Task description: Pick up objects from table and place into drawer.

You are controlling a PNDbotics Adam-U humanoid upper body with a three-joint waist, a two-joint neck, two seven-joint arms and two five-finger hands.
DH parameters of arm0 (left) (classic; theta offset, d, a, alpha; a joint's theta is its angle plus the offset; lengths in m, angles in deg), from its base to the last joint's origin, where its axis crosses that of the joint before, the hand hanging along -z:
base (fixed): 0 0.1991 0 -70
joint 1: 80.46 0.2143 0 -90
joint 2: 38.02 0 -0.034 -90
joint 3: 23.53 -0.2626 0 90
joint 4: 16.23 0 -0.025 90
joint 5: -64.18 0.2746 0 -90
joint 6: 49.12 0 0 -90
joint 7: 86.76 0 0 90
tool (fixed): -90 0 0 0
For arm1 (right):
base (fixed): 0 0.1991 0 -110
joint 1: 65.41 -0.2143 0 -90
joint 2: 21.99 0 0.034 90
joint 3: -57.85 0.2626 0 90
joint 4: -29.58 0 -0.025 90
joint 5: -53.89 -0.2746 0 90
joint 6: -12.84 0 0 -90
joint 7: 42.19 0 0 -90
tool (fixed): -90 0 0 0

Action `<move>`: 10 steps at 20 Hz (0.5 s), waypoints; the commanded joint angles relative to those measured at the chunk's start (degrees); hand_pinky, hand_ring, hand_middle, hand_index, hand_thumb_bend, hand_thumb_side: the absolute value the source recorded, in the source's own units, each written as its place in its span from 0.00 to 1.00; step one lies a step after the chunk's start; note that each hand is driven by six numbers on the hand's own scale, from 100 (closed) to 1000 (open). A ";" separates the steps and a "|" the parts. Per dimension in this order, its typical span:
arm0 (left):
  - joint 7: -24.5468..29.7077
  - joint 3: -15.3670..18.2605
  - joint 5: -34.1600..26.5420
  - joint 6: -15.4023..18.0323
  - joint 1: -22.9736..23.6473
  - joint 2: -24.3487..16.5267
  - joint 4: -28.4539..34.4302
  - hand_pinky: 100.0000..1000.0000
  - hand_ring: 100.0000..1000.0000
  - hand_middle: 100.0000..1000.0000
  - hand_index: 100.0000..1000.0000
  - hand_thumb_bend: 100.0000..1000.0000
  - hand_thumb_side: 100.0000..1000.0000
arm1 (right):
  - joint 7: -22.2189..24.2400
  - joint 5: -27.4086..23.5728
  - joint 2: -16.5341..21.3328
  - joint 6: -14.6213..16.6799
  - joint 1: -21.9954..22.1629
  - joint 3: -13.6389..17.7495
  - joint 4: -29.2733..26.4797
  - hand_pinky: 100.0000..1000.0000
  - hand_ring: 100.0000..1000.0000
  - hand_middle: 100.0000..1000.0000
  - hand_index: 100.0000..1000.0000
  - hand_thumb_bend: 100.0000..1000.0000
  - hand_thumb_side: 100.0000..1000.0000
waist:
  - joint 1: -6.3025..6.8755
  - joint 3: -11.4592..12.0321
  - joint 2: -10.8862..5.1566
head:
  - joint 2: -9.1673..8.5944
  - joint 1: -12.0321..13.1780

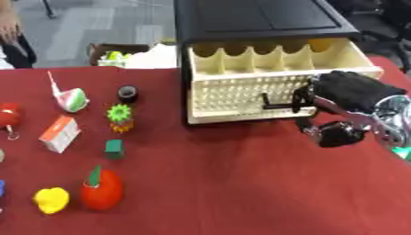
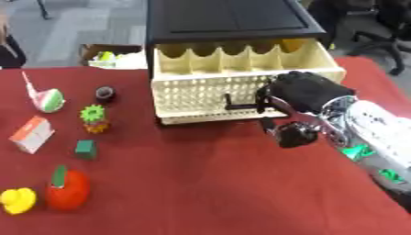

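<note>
The cream drawer (image 1: 241, 92) of the black cabinet (image 1: 257, 18) stands pulled out, showing several divided compartments; an orange-yellow thing (image 1: 321, 44) lies in the far right one. My right hand (image 1: 349, 92) is at the drawer's front, fingers curled round its black handle (image 1: 277, 105), thumb hanging below. Loose objects lie on the red table (image 1: 224, 183) at the left: a red fruit with a green stem (image 1: 102, 190), a yellow duck (image 1: 51, 199), a green cube (image 1: 114, 148), a green spiky piece (image 1: 120, 114) and a black cylinder (image 1: 128, 93).
Further left lie a red-and-white box (image 1: 59, 133), a white, red and green pouch (image 1: 70, 97) and a red item (image 1: 6, 114) at the edge. A cardboard box (image 1: 120, 53) stands behind the table. Office chairs show at the back right.
</note>
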 commanded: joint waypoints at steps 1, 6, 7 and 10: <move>-0.15 0.41 -0.12 0.23 -0.67 -1.57 1.04 0.63 0.79 0.86 1.00 0.00 0.92 | 0.17 -1.28 1.61 0.72 1.42 -0.68 0.09 0.00 0.00 0.00 0.58 0.00 0.04 | 0.29 -0.05 -0.75 | -0.27 0.15; -0.20 0.45 -0.12 0.25 -0.66 -1.56 1.04 0.63 0.79 0.86 1.00 0.00 0.92 | -0.37 -1.77 1.81 1.67 2.22 -0.62 0.09 0.00 0.00 0.00 0.56 0.00 0.04 | 0.35 -0.11 -0.78 | -0.25 0.21; -0.19 0.45 -0.12 0.27 -0.67 -1.56 1.04 0.63 0.79 0.86 1.00 0.00 0.92 | -0.47 -1.87 1.85 1.92 2.35 -0.63 0.09 0.00 0.00 0.00 0.56 0.00 0.04 | 0.36 -0.15 -0.78 | -0.24 0.21; -0.16 0.43 -0.15 0.31 -0.72 -1.50 1.04 0.63 0.79 0.86 1.00 0.00 0.92 | -0.56 -2.03 1.94 2.39 2.62 -0.68 0.09 0.00 0.00 0.00 0.55 0.00 0.04 | 0.39 -0.25 -0.77 | -0.25 0.22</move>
